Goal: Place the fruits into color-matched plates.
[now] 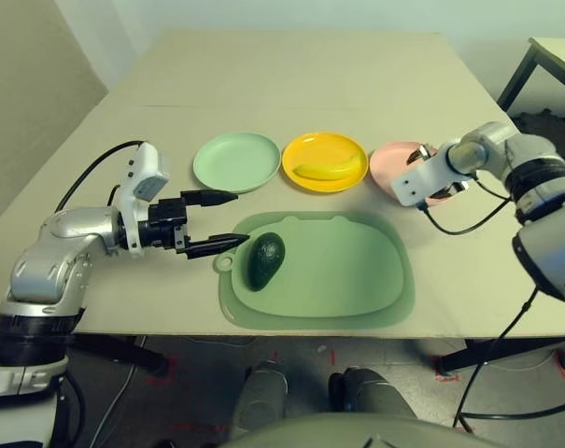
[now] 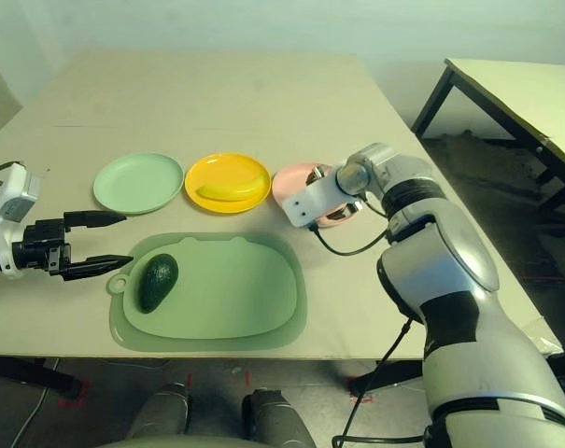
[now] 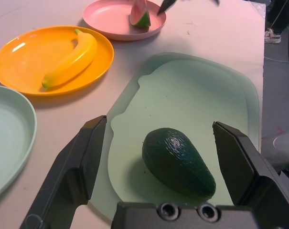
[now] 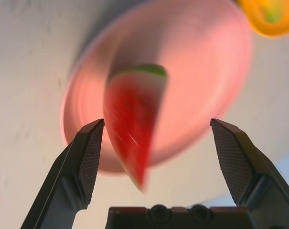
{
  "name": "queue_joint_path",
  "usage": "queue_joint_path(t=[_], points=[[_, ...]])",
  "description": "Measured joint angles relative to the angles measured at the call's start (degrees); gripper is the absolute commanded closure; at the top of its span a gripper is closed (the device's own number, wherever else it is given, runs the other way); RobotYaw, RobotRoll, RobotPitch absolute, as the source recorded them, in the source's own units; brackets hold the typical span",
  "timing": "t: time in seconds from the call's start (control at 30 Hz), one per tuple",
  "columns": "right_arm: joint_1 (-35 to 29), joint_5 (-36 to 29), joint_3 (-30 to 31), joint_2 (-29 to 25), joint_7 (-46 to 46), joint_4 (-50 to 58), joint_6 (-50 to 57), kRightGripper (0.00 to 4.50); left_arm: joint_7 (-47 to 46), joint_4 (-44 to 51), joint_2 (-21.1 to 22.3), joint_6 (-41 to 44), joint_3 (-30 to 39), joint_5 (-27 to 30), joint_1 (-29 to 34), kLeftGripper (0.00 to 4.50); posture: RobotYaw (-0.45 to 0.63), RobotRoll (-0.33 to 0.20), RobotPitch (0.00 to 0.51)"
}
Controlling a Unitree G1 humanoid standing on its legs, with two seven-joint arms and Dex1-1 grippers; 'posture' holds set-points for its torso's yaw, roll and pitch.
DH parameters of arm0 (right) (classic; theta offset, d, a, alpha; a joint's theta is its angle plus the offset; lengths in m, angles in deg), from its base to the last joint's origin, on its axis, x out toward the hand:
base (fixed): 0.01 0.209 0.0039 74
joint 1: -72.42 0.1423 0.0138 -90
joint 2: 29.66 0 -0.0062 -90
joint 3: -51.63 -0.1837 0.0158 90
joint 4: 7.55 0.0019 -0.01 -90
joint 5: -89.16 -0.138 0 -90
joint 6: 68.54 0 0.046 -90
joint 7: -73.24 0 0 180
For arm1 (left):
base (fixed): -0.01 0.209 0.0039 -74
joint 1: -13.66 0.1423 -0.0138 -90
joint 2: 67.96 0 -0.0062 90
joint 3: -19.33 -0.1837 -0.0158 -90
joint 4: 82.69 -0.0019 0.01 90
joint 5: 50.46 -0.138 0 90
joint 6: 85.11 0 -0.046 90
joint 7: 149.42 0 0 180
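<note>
The left tool (image 1: 228,224) spreads its fingers near the avocado (image 1: 266,261) on the green mat (image 1: 329,280); the right tool (image 4: 157,121), also spread, is at the pink plate (image 4: 192,57) (watermelon wedge (image 4: 132,114) on it). The banana (image 1: 327,169) lies on the yellow plate (image 1: 310,145).

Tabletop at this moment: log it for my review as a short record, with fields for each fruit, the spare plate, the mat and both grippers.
banana: on the yellow plate
banana point
watermelon wedge: on the pink plate
avocado: on the green mat, near its handle loop
mint plate: empty, left of the yellow plate
left gripper: open, beside the avocado
right gripper: open, over the pink plate
remaining: avocado to the mint plate
</note>
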Motion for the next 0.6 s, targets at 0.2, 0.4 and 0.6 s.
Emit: queue_joint_path(t=[0.2,0.4,0.6], points=[[-7.8,-18.1,-10.8,-7.4,-22.9,21.3,11.3,0.02,1.2,-1.2,0.3,-1.0,-0.7,-1.1,-0.9,0.0,0.1,0.0,0.072],[-32.1,-41.3,-24.1,-11.4,-32.5,64.7,50.9,0.02,2.9,-4.2,1.2,-3.7,-2.0,-3.5,-2.6,0.0,0.08,0.0,0.069],[-53.0,-55.9,-34.7,-6.8,-23.6,83.8,65.1,0.02,4.0,-6.9,1.6,-6.2,-3.1,-6.1,-4.0,0.0,0.07,0.0,0.065]])
